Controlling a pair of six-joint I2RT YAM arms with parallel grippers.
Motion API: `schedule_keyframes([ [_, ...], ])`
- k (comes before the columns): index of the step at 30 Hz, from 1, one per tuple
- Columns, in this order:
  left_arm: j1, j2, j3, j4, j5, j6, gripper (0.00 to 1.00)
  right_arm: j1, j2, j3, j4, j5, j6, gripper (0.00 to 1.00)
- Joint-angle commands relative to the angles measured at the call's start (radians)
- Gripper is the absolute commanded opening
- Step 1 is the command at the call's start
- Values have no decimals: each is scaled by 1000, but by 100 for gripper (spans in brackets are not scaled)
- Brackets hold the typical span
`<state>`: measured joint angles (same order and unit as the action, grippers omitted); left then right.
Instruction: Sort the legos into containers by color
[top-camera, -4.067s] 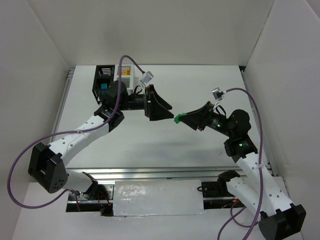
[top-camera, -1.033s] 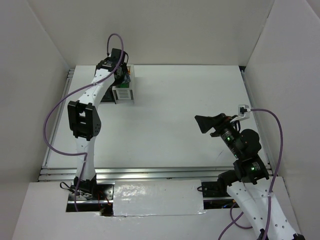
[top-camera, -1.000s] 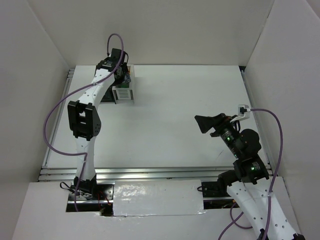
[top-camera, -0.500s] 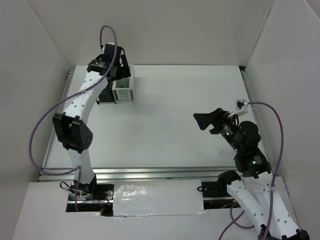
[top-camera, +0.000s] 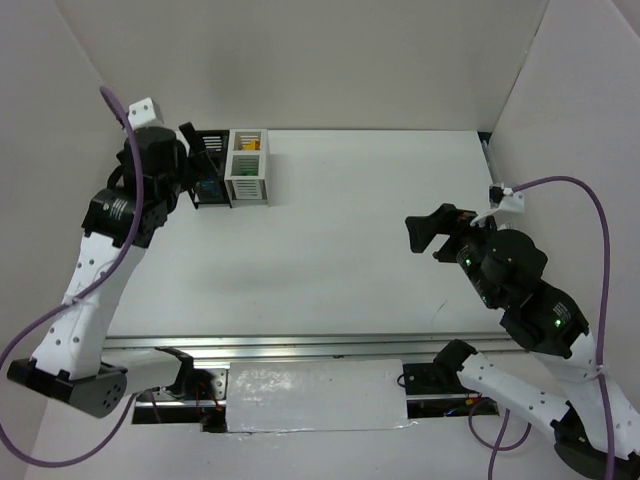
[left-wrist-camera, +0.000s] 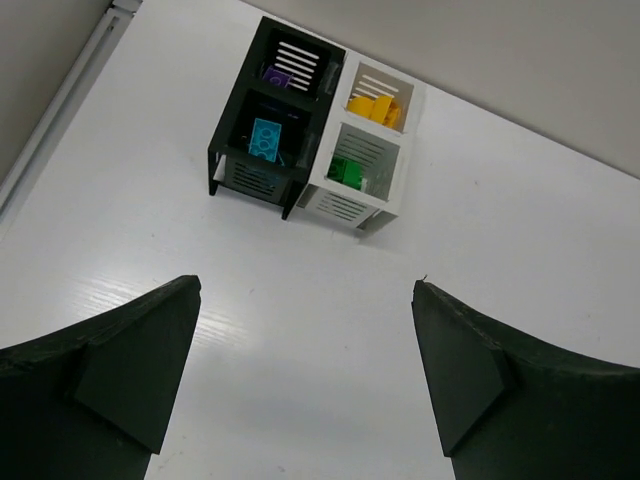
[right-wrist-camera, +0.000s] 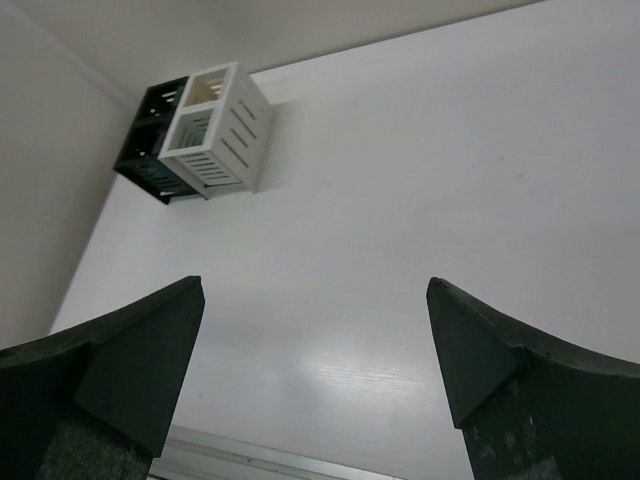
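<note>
The containers stand at the table's far left, the black one (top-camera: 211, 178) (left-wrist-camera: 256, 178) joined to the white one (top-camera: 248, 184) (left-wrist-camera: 346, 207). In the left wrist view, the black one holds a purple lego (left-wrist-camera: 275, 77) and a teal lego (left-wrist-camera: 266, 138). The white one holds yellow and orange legos (left-wrist-camera: 374, 105) and a green lego (left-wrist-camera: 345, 170). My left gripper (top-camera: 193, 150) (left-wrist-camera: 305, 290) hangs open and empty, above and just left of the black bin. My right gripper (top-camera: 426, 234) (right-wrist-camera: 315, 285) is open and empty over the table's right side, far from the bins (right-wrist-camera: 210, 125).
A metal rail (top-camera: 300, 347) runs along the table's near edge and another (top-camera: 125, 200) along its left edge. White walls close in the left, back and right sides. No loose lego shows on the table top.
My left arm has swung off the bins, back and to the left, and its jaws are still wide open. The right arm has drawn back slightly to the right, still open.
</note>
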<state>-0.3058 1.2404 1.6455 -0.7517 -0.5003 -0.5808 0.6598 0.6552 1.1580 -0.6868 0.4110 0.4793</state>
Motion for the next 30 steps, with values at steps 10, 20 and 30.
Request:
schedule_keyframes([
  [10, -7, -597, -619, 141, -44, 99, 100, 86, -204, 43, -115, 201, -56, 100],
  [20, -7, -843, -780, 190, -106, 79, 99, 87, -267, -38, -115, 186, -31, 100],
  [30, -7, -822, -786, 196, -132, 70, 100, 87, -247, -57, -86, 158, -19, 100],
])
